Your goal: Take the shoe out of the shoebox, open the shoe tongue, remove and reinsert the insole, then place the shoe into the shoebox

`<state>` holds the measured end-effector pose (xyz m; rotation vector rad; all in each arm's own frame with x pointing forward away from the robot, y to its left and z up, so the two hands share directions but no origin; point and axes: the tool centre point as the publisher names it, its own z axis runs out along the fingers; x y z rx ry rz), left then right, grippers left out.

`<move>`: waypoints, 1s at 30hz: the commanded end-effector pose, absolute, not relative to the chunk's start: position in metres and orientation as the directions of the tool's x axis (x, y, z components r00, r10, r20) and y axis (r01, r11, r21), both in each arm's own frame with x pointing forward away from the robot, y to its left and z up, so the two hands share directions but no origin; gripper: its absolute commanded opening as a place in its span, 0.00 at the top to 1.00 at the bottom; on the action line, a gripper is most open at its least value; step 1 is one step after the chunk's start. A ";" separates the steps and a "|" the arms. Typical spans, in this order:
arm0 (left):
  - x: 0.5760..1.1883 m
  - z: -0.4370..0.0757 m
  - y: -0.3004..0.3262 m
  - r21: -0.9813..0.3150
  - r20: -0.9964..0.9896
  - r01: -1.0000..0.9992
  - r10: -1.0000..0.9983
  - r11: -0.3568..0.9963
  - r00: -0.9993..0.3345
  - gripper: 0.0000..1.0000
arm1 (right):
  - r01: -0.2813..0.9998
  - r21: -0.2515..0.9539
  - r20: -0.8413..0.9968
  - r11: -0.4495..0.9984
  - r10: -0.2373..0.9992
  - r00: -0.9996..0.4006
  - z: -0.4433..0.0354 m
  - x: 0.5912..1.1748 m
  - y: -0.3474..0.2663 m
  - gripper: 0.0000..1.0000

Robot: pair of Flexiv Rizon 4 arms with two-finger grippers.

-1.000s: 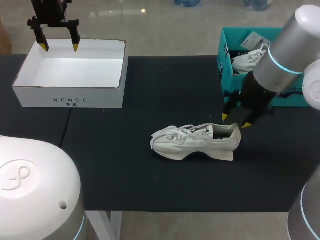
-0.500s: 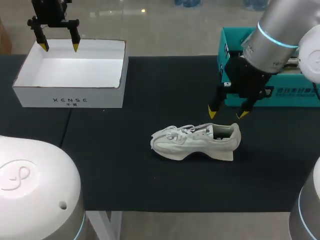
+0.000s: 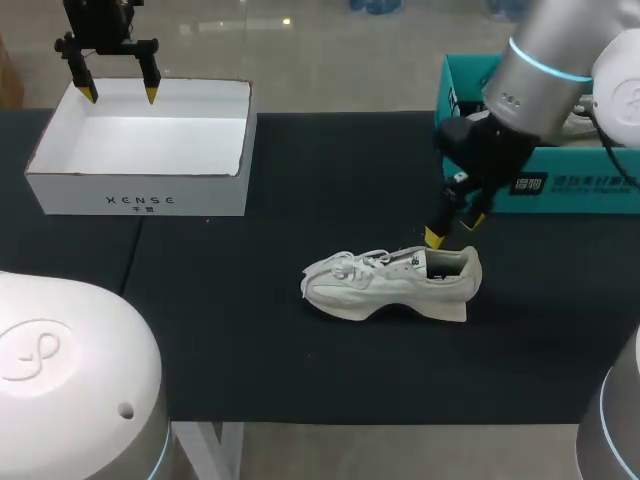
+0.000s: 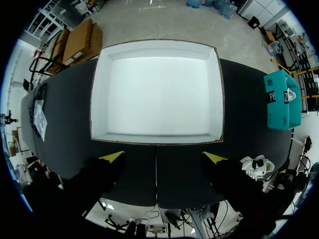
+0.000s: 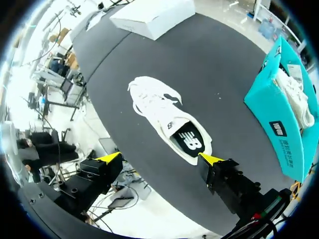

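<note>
A white sneaker [image 3: 390, 283] lies on its sole on the black mat, toe pointing left. Its dark insole [image 5: 189, 141] shows through the shoe's opening. My right gripper [image 3: 453, 228] hangs open just above and behind the heel, touching nothing. In the right wrist view the sneaker [image 5: 167, 119] lies ahead of that gripper [image 5: 159, 158], with the heel close to one fingertip. A teal shoebox [image 3: 560, 185] stands at the back right. My left gripper [image 3: 120, 94] is open above the near rim of a white box [image 3: 140, 195], empty.
In the right wrist view the teal shoebox [image 5: 284, 124] holds a second white shoe [image 5: 294, 97]. The left wrist view looks down into the white box [image 4: 99, 94], which holds nothing, with the left gripper [image 4: 163, 158] above its near rim.
My right gripper has lifted away from the sneaker's heel, moved a little to the left and turned, with its fingers spread wider. The sneaker and the left arm have stayed put.
</note>
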<state>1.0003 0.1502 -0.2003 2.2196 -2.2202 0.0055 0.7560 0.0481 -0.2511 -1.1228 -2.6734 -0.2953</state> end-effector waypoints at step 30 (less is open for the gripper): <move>1.000 -0.200 0.150 0.000 0.002 -1.000 -1.000 0.000 0.000 0.00 | -0.016 0.091 0.018 0.996 -0.017 -1.000 -0.235 0.756 -0.003 0.00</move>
